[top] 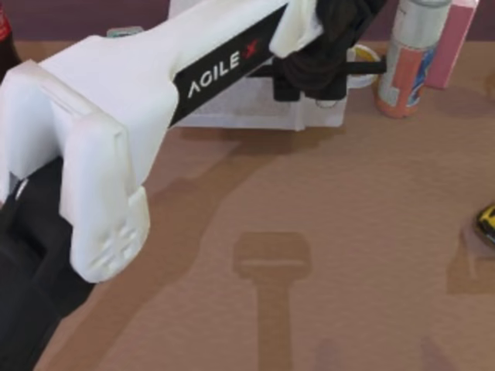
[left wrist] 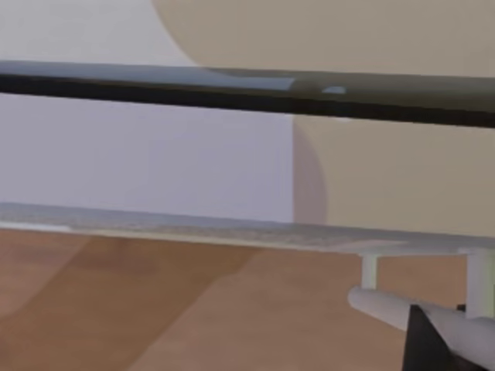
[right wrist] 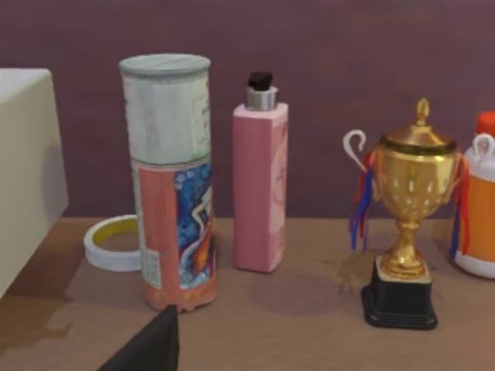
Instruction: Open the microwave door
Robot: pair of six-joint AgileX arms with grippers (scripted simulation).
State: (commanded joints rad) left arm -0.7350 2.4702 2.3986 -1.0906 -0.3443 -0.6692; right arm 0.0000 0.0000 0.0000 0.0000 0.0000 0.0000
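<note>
The white microwave (top: 255,108) stands at the table's back centre, largely covered by my left arm, which reaches across from the lower left. My left gripper (top: 329,73) is at the microwave's right front. In the left wrist view the microwave door (left wrist: 232,229) runs edge-on, with its slim white handle (left wrist: 379,303) on two posts. One dark finger (left wrist: 429,348) lies across the handle's near side, and a dark sliver shows behind the handle. My right arm is outside the top view. Only one dark fingertip (right wrist: 155,346) of it shows, low over the table beside the microwave's side wall (right wrist: 23,178).
Right of the microwave stand a tall silver-orange can (top: 410,58), a pink bottle (top: 456,39) and a tape ring (top: 363,54). A gold trophy (right wrist: 406,224) and an orange-white bottle (right wrist: 479,201) stand farther right. A yellow object (top: 487,220) lies at the right edge.
</note>
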